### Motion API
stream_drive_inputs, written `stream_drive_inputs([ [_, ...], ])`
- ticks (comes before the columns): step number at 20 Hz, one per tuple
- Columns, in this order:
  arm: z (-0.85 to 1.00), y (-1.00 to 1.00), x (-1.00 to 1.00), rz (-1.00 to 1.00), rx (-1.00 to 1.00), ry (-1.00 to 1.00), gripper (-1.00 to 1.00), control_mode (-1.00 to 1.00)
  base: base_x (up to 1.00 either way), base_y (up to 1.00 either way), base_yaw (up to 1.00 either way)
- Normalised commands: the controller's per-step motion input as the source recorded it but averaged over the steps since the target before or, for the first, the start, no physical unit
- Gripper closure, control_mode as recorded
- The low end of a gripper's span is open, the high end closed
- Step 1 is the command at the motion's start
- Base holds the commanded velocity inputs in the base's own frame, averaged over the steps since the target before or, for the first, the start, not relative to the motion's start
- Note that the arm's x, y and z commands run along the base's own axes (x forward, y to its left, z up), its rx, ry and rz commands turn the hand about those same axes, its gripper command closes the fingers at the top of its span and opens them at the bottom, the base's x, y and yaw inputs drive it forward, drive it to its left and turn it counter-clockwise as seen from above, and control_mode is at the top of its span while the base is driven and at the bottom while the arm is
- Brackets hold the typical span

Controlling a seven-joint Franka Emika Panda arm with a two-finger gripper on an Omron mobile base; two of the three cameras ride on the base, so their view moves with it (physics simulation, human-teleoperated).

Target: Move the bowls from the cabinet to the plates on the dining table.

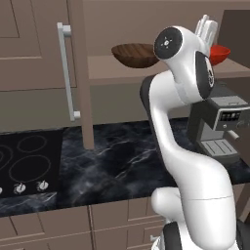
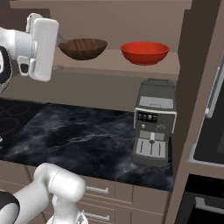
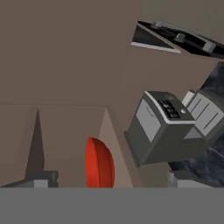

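Two shallow round bowls sit side by side on the open shelf of the taupe-brown cabinet; the wood-grain bowl is dark and matte, the red bowl glossy and plain, with a clear gap between them; from the left the arm hides most of the red one. The white arm's gripper is raised to shelf height beside the wooden bowl, its fingers spread wide and holding nothing; its tips are mostly cut off in the hand view. Below the shelf a boxy grey coffee machine stands on the black white-veined marble counter; a black cooktop with knobs lies flush at the left; the cabinet's open door carries a long silver bar handle.
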Motion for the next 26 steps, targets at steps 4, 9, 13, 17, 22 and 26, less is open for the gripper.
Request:
stream_drive_inputs([
  [4, -0.06, -0.04, 0.39, 0.01, 0.0, 0.0, -1.0, -1.0, 0.0, 0.0, 0.0],
  [9, -0.03, -0.04, 0.28, 0.07, 0.0, 0.0, -1.0, -1.0, 0.0, 0.0, 0.0],
  [13, -0.1, -0.05, 0.07, 0.05, 0.0, -0.07, -1.0, -1.0, 0.0, 0.0, 0.0],
  [17, -0.18, -0.11, 0.03, 0.0, -0.01, -0.07, -1.0, -1.0, 0.0, 0.0, 0.0],
  [22, -0.14, -0.07, 0.16, 0.0, -0.02, -0.05, -1.0, -1.0, 0.0, 0.0, 0.0],
  [26, -0.02, -0.03, 0.39, 0.0, -0.02, -0.01, -1.0, -1.0, 0.0, 0.0, 0.0],
])
